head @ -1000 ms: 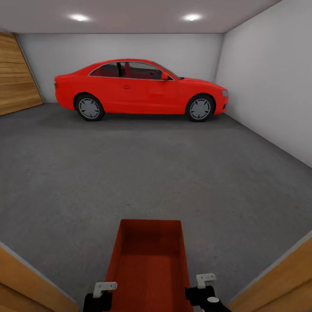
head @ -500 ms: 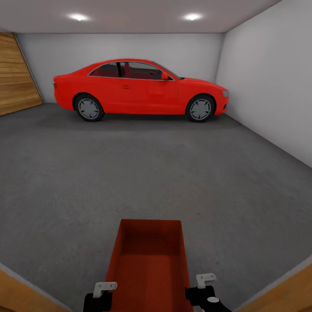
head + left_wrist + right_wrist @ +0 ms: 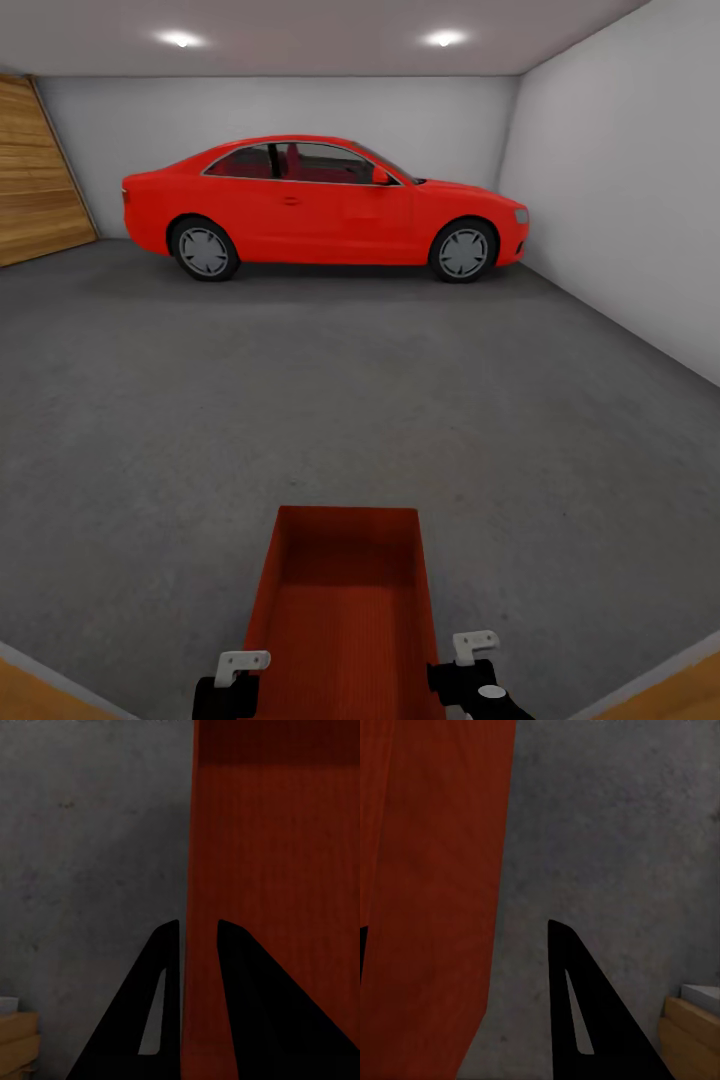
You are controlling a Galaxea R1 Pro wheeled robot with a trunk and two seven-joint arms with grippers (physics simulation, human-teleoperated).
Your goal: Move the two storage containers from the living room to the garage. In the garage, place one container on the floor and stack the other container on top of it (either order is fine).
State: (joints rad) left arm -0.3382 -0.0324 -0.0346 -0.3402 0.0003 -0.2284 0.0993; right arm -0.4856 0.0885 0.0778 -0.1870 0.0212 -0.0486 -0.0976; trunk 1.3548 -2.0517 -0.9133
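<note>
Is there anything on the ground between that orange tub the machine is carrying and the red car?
Nothing: in the head view, only bare grey concrete floor stretches from the storage container to the red car.

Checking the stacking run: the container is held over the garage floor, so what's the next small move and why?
Probably roll a little further in, then lower. The storage container is held by both grippers, left gripper and right gripper, on its side walls over the concrete floor. Wood trim at the corners suggests the doorway is close; the red car is far.
</note>
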